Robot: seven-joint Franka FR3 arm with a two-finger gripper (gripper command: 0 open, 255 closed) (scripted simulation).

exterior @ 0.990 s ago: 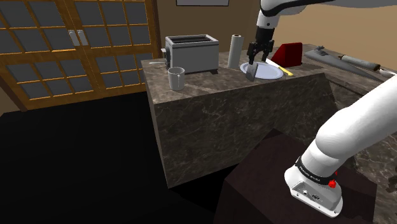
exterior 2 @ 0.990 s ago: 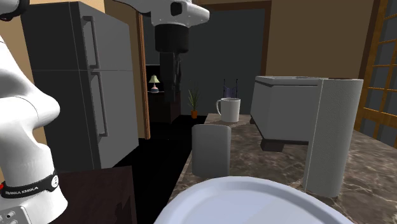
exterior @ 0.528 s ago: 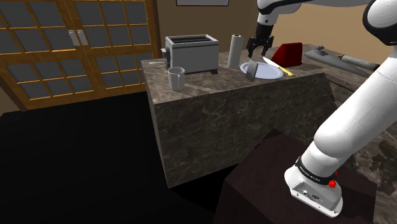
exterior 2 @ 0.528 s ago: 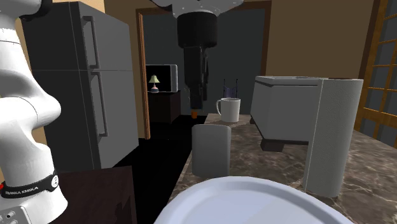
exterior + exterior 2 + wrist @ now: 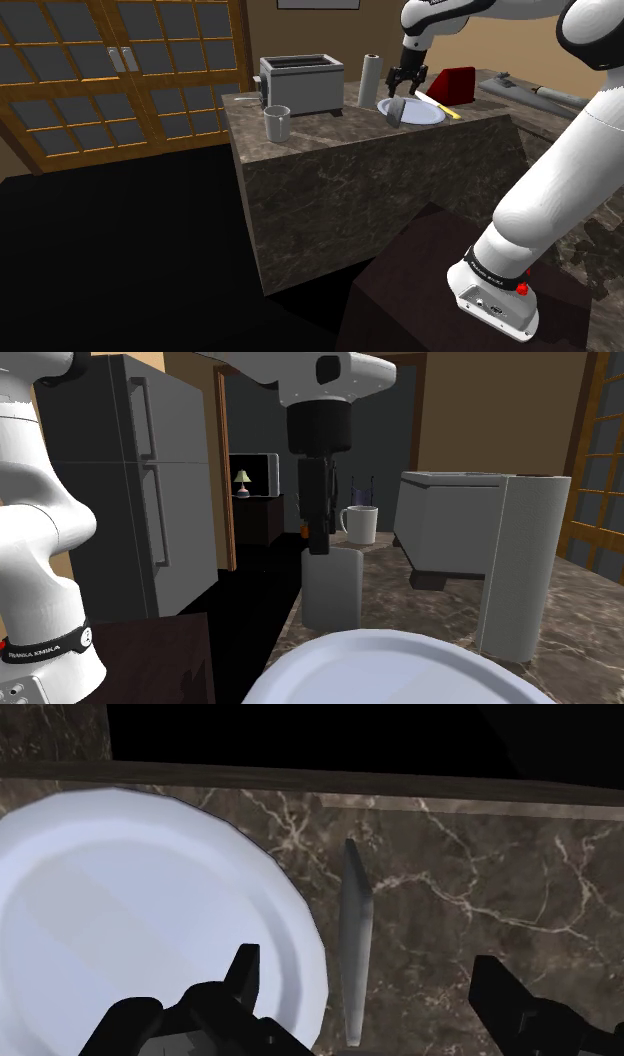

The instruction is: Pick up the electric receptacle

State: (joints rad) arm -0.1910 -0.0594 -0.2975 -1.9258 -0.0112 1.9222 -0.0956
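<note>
The electric receptacle is a plain grey plate with no drawn sockets or markings. In the second exterior view it reads as a rounded rectangle standing on 1 short edge. From the wrist it shows edge-on as a thin, pale sliver with a pointed top. It stands on the dark, white-veined marble surface, just beside the rim of a white plate, near the surface's front edge. Whether it touches the plate cannot be told. The black tool hangs directly over it with its 2 fingers spread wide. In the wrist view the tool straddles the sliver, with a clear gap on each side and no contact. In the second exterior view the tool points straight down, its tips about level with the receptacle's upper edge. Farther along the surface stand a grey mug, a boxy grey toaster and an upright paper roll.
</note>
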